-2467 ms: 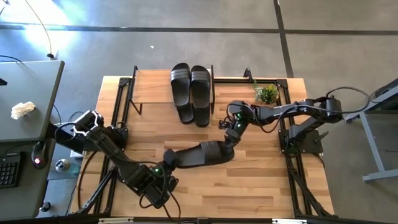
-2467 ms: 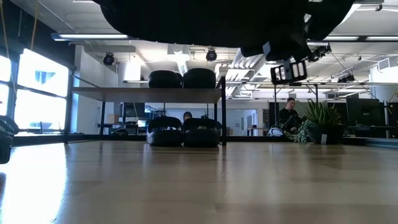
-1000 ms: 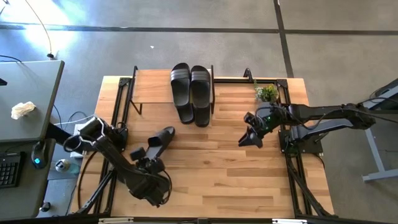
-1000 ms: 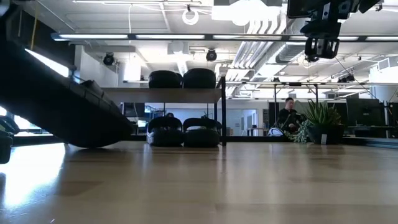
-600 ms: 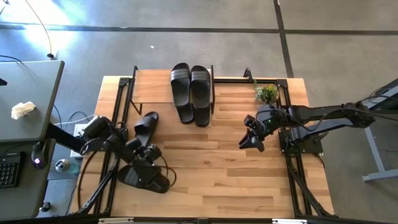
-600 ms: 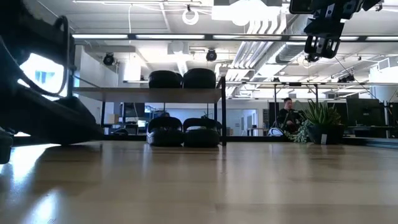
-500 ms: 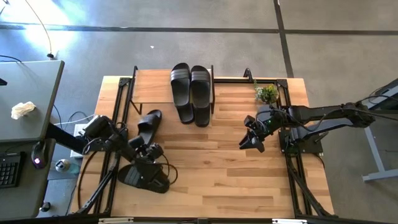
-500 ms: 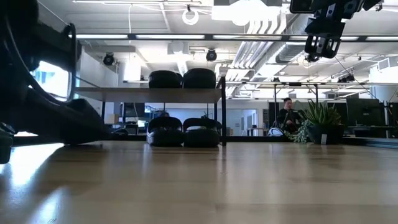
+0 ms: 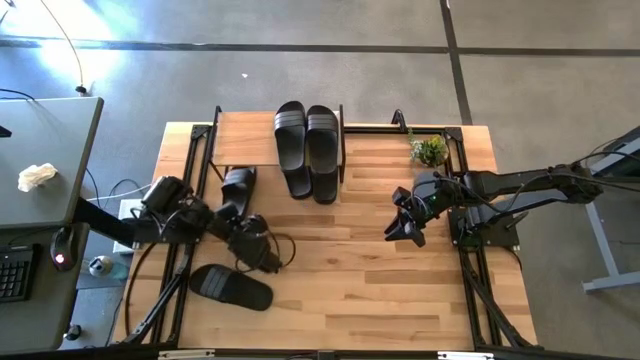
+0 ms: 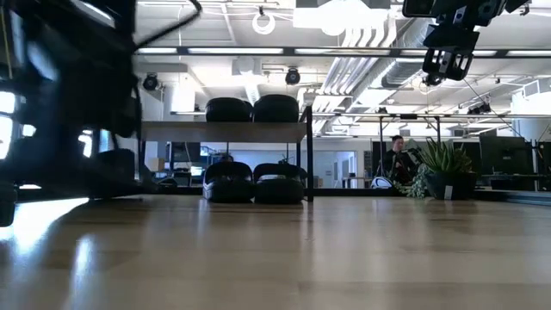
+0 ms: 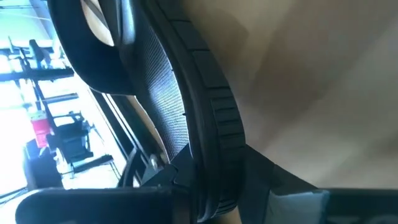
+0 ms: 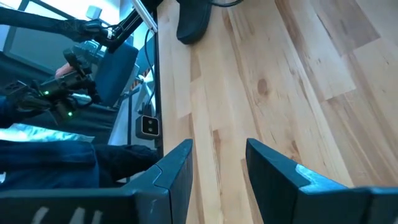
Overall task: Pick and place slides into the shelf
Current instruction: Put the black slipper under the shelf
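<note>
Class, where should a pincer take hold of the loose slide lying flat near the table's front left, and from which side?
Probably across the narrow width of the loose slide, at mid-length or on the strap, coming straight down from above. It lies flat on the table, long axis roughly left to right, with clear wood around it, so the fingers can straddle both long edges.

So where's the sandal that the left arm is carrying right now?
In the high view, the left gripper holds the slide at the table's left side, its toe at the front edge of the shelf, left of the pair on the shelf.
</note>
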Controlling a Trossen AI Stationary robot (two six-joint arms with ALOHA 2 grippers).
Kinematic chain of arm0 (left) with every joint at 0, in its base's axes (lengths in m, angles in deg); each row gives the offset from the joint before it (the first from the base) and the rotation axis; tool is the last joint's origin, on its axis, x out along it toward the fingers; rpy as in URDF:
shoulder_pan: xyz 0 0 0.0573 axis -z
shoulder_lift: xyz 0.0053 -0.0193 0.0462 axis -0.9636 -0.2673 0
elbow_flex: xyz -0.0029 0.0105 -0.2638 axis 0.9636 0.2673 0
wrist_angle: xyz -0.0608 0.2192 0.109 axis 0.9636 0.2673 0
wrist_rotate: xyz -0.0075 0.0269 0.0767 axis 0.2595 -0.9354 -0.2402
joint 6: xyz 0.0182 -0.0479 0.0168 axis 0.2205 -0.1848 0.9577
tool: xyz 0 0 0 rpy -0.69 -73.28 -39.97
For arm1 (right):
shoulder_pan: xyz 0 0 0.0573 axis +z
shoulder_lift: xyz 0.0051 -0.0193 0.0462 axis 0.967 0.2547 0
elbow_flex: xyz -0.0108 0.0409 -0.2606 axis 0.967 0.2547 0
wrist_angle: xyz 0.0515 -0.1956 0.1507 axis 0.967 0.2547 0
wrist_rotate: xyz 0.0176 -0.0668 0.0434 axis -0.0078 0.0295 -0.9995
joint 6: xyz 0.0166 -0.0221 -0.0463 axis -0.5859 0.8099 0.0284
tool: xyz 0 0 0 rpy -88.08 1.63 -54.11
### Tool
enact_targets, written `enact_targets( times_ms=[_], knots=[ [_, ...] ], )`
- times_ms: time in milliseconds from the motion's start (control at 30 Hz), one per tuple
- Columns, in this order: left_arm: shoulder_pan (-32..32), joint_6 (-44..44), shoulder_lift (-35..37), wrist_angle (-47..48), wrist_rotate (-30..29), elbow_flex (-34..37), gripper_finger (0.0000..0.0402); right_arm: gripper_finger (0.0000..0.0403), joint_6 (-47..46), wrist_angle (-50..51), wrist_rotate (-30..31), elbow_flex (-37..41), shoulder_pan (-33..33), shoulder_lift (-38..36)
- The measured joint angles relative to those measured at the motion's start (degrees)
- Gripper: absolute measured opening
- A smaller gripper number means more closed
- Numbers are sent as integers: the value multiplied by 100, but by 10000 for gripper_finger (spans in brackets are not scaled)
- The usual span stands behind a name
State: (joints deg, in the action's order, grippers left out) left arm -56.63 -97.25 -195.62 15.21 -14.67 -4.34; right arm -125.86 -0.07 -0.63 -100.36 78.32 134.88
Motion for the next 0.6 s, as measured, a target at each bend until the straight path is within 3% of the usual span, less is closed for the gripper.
enact_targets(
  times_ms=[400, 600],
  knots=[
    [-929, 1008, 0, -383, -715, 101, 74, 138, -5, -1, 30, 0, 0, 2],
    [-1392, 1103, 0, -473, -834, 103, 65, 138, -33, -1, 32, 0, 0, 2]
  ],
)
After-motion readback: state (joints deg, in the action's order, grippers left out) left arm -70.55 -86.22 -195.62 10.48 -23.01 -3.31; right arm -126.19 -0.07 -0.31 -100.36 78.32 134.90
